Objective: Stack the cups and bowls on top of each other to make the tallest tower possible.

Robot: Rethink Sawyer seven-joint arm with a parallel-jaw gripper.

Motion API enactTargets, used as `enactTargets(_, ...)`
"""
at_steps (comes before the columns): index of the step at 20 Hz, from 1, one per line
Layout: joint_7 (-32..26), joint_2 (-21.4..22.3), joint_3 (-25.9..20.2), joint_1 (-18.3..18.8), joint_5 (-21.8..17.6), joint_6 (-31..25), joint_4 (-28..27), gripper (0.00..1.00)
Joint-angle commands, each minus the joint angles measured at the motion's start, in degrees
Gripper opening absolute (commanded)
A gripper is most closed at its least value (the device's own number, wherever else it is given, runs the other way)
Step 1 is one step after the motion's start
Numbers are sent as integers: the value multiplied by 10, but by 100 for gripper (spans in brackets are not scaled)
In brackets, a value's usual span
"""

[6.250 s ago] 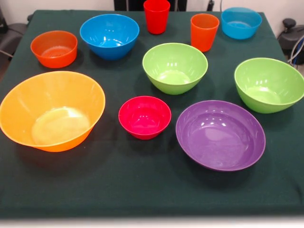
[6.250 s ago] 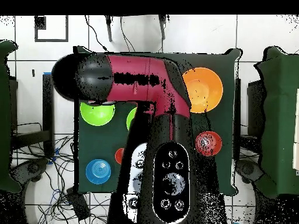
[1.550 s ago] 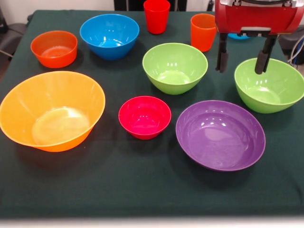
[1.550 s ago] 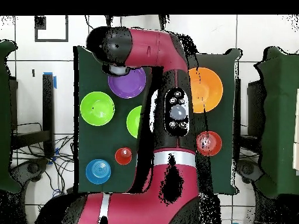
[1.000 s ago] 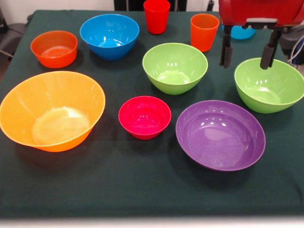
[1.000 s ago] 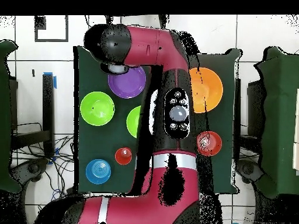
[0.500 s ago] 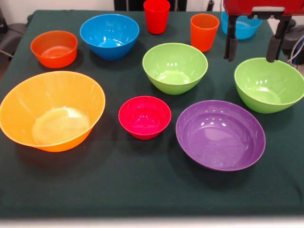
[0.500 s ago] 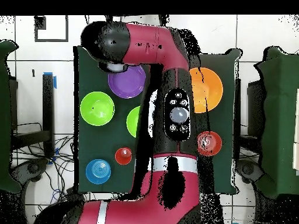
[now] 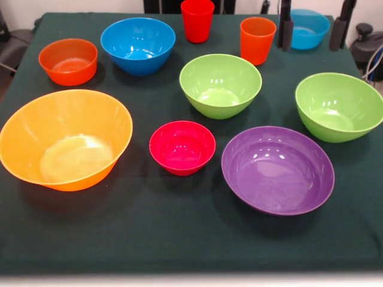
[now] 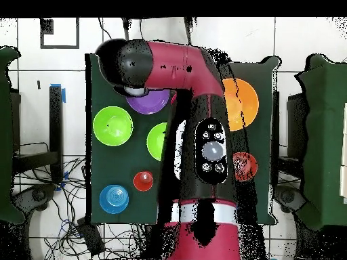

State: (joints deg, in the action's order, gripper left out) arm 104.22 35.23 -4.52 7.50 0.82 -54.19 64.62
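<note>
My gripper [image 9: 313,27] hangs open at the top edge, only its two black fingers [image 9: 286,28] showing, high up by the purple bowl, holding nothing. The orange cup [image 9: 257,40] stands just left of a small blue bowl and the red cup [image 9: 197,21] further left. Each bowl sits alone on the dark cloth: big orange [image 9: 64,139], crimson [image 9: 182,147], purple [image 9: 277,169], two lime green [image 9: 220,85] [image 9: 339,106], large blue [image 9: 137,45], small orange [image 9: 68,61]. In the overhead view the arm [image 10: 183,74] hides the gripper and part of the purple bowl [image 10: 150,103].
The cloth-covered table [image 9: 179,239] ends close to the front bowls. A dark chair part [image 9: 365,36] stands off the right edge. Cables [image 10: 68,223] lie on the floor beside the table in the overhead view.
The gripper has come down and drawn back from above the right green bowl's rim to the top edge, still open. The bowls and cups have not moved.
</note>
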Motion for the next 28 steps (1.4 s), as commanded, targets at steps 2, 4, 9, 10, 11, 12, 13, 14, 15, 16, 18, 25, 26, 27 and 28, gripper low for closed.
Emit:
enactTargets(2,16,49,-28,8,-1,61,179,100)
enactTargets(4,32,54,-24,3,1,65,193,100)
enactTargets(9,59,63,-19,-3,4,99,229,100)
enactTargets(10,66,63,-19,-5,7,102,234,100)
enactTargets(11,77,64,-16,-9,8,111,242,100)
enactTargets(12,88,64,-13,-12,11,113,247,100)
enactTargets(13,101,64,-10,-17,16,122,255,100)
enactTargets(14,111,64,-6,-22,17,128,259,100)
enactTargets(15,120,64,-1,-27,18,135,262,100)
enactTargets(16,125,65,2,-30,19,142,267,100)
enactTargets(18,137,63,9,-37,23,153,273,100)
enactTargets(25,161,59,26,-53,37,175,292,100)
enactTargets(26,163,59,27,-54,40,177,298,100)
enactTargets(27,166,60,28,-55,43,178,303,100)
enactTargets(28,165,61,30,-55,41,186,307,100)
